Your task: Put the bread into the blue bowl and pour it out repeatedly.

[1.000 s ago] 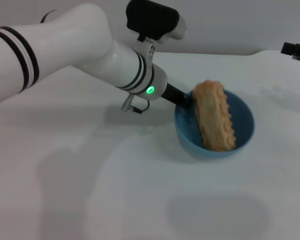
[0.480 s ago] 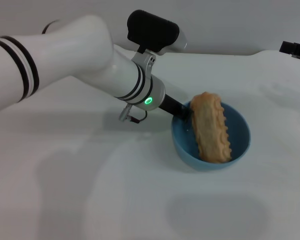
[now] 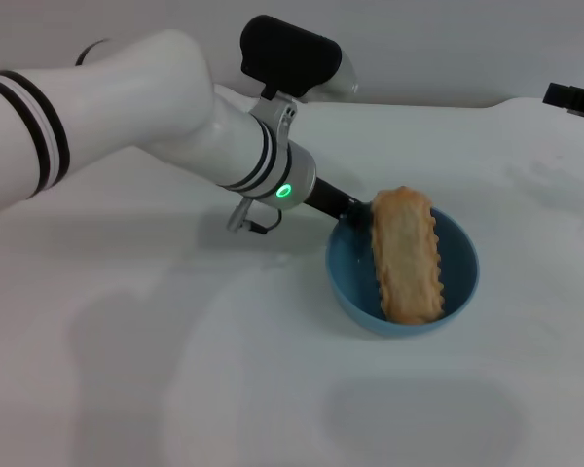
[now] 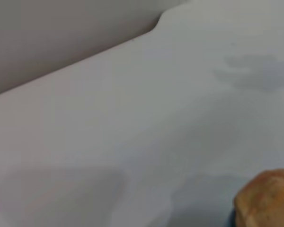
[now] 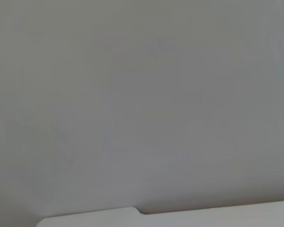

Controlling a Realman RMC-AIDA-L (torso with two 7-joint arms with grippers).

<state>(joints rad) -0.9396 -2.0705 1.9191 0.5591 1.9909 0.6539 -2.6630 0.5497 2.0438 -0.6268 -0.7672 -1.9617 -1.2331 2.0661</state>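
Note:
The blue bowl [image 3: 353, 275] is right of the table's middle in the head view. The golden-tan bread [image 3: 406, 255] lies lengthwise in it, its far end resting over the bowl's rear rim. My left gripper [image 3: 350, 207] is opening at the bowl's rear left rim, its black fingers partly hidden behind the bread. One end of the bread also shows in the left wrist view [image 4: 267, 198]. My right gripper [image 3: 574, 97] is parked at the far right edge of the head view, only its black tip showing.
The white table [image 3: 175, 370] spreads around the bowl. A grey wall [image 5: 142, 94] stands behind the table's far edge. My left arm [image 3: 127, 107] reaches across the back left of the table.
My left gripper has carried the bowl a little to the left and levelled it. The bread has settled lower and flatter in the bowl.

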